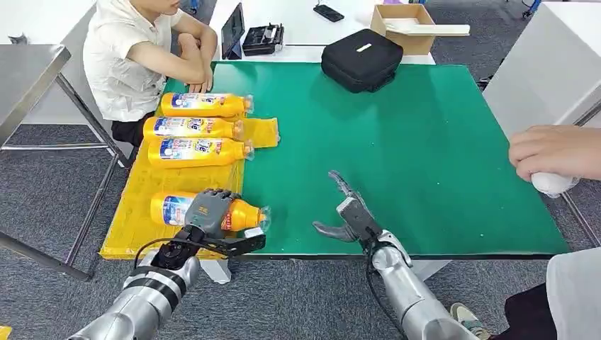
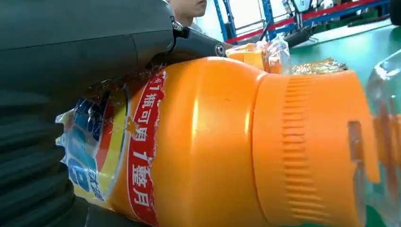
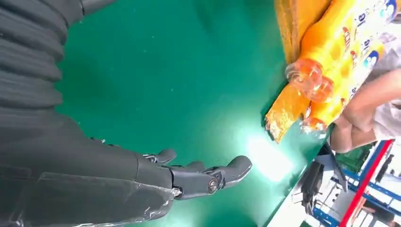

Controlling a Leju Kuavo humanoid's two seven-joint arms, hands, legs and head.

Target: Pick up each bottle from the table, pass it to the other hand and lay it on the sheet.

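An orange bottle (image 1: 170, 209) with a blue and yellow label lies on its side at the near end of the yellow sheet (image 1: 135, 237). My left hand (image 1: 209, 212) grips it, fingers over its body and thumb along its front side. Up close, the left wrist view has the bottle (image 2: 213, 142) under my left hand (image 2: 85, 42). Three more orange bottles (image 1: 195, 127) lie side by side at the far end of the sheet. My right hand (image 1: 347, 216) hovers open over the green mat (image 1: 397, 134), fingers spread and holding nothing. In the right wrist view, the right hand (image 3: 142, 175) is above the mat, with the far bottles (image 3: 340, 52) beyond.
A person sits at the table's far left corner, arms resting by the sheet. Another person's hand (image 1: 549, 150) holds something white (image 1: 553, 184) at the right edge. A black case (image 1: 361, 59) sits at the mat's back; a cardboard box (image 1: 404, 25) stands behind it.
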